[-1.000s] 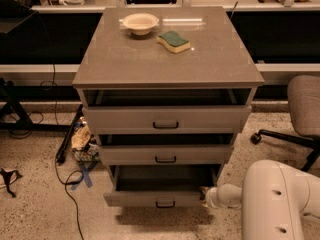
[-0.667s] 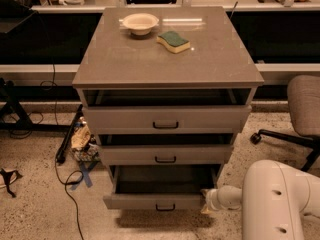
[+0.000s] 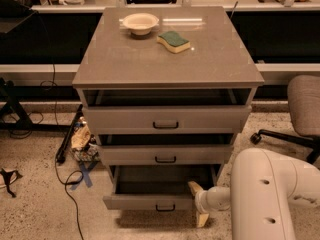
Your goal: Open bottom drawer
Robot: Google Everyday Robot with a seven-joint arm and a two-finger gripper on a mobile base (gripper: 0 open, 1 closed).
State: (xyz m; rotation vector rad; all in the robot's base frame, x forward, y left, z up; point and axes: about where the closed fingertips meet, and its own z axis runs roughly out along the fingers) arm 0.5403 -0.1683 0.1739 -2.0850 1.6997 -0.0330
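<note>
The bottom drawer is the lowest of three in a grey-brown cabinet. It is pulled out, its grey inside shows, and its small black bar handle faces me. My gripper is at the drawer's right front corner, over the right end of the front panel. One pale finger points up at the drawer's right side and the other points down toward the floor. The white arm reaches in from the lower right. The middle drawer and top drawer stick out slightly.
A cream bowl and a green-and-yellow sponge lie on the cabinet top. An office chair stands to the right. Cables and a crumpled bag lie on the speckled floor to the left. A long counter runs behind.
The bottom drawer has slid a little farther out toward me. The gripper has stayed at its right front corner and moved with it.
</note>
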